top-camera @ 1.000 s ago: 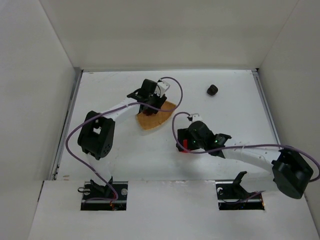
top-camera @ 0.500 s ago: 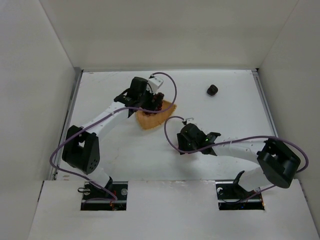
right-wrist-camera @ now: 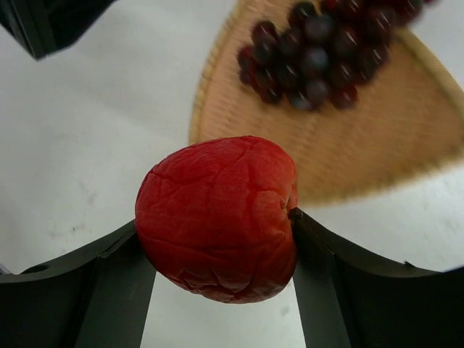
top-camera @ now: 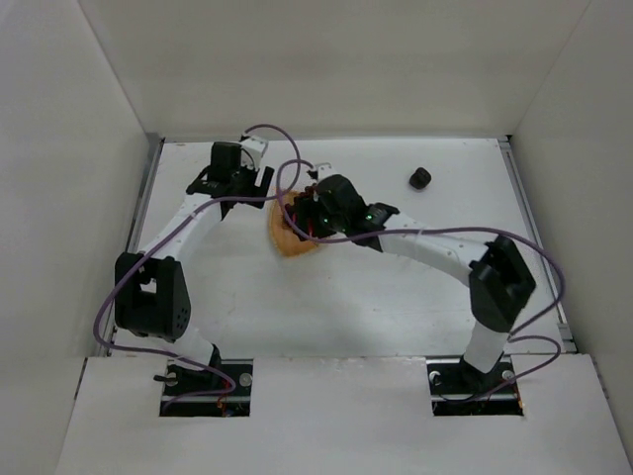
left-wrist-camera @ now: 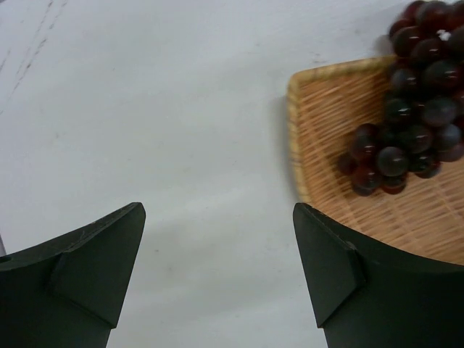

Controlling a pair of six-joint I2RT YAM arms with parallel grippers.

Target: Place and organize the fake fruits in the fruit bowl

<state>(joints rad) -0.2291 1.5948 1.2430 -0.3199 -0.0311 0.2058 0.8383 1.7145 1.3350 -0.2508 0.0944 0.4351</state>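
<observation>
L: left gripper [left-wrist-camera: 217,214] spread wide, empty, beside fruit bowl [left-wrist-camera: 319,101] | R: right gripper [right-wrist-camera: 216,221] clamping red fruit [right-wrist-camera: 217,185] over bowl edge | grape bunch [left-wrist-camera: 406,138] in bowl

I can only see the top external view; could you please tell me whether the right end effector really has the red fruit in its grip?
Observer: Yes. The right wrist view shows the red fruit pinched between the two fingers of the right end effector, with the fruit bowl just ahead of it.
Operator: Thank you. Is the grape bunch in the bowl?
Observer: Yes, the grape bunch lies on the bowl's wicker, close to one rim.
Operator: And is the left end effector carrying anything?
Observer: No. The left end effector is open with nothing between its fingers, over the table beside the bowl.
</observation>
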